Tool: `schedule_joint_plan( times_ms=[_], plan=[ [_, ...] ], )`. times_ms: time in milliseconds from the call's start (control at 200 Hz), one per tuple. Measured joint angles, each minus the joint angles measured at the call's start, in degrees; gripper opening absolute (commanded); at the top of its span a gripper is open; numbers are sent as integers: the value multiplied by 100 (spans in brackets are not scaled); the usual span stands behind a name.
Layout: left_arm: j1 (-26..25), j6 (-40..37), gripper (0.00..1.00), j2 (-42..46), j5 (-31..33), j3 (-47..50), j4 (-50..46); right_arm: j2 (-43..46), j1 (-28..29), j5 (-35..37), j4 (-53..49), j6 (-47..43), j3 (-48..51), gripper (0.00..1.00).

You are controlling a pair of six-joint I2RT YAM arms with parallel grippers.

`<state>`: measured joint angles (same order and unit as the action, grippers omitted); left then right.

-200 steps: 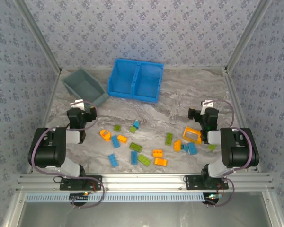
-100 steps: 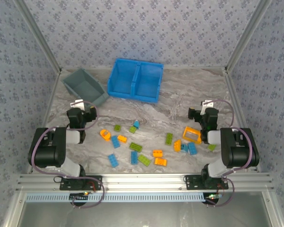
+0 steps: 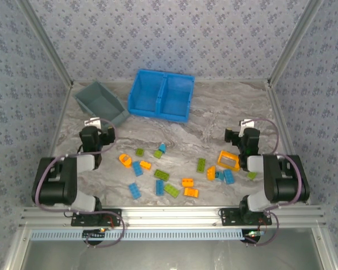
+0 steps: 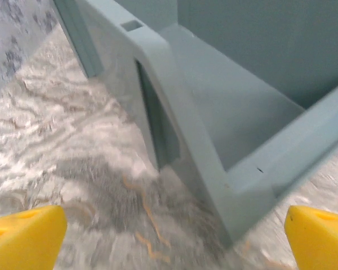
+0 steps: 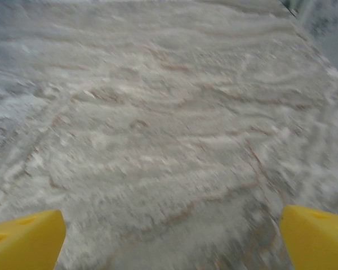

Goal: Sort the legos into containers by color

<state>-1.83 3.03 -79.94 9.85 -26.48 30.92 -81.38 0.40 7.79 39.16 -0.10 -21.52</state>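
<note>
Plainly both grippers stand wide open, nothing between their yellow fingers. The left gripper [image 4: 169, 239] faces the grey-blue bin [image 3: 90, 95] at the overhead view's upper left, and the right gripper [image 5: 169, 236] faces bare marbled table [image 5: 158, 112]. The legos [image 3: 187, 182] lie scattered at lower centre, with the bright blue bin [image 3: 159, 97] at upper centre.

From high up behind the arm bases [image 3: 96, 216], the overhead camera looks down and forward over the whole desk [image 3: 225, 112], with the grey-blue bin [image 3: 101, 104] at its far left. The left wrist camera sits low and very close to that bin [image 4: 225, 112], peering between its yellow jaws at the bin's near corner. The right wrist camera, well to the right of the bin, faces bare desk [image 5: 158, 112] from close up, and its view is blurred.
</note>
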Motion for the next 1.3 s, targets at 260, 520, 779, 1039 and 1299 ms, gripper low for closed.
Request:
schedule_joint_plan(
  times_ms=[260,520,779,1039,1299],
  plan=[
    [-981,1276,99,1961,667,-3438,-3440,3150,798,804,-3571,1565,-3062,98],
    [-186,2911,92,-98,-356,-6330,-6461,2013,1930,396,-5963,2970,-5040,82],
    [280,3139,99,-3001,-1049,-7556,-8072,-81,3071,-68,-7267,3082,-5368,82],
    [321,2669,96,-4461,-1233,-9809,-8266,-575,3104,-575,-7372,3075,-5761,82],
    [304,2299,99,-5696,-1742,-11234,-8367,-575,3112,-748,-7344,3075,-5648,81]
  ],
)
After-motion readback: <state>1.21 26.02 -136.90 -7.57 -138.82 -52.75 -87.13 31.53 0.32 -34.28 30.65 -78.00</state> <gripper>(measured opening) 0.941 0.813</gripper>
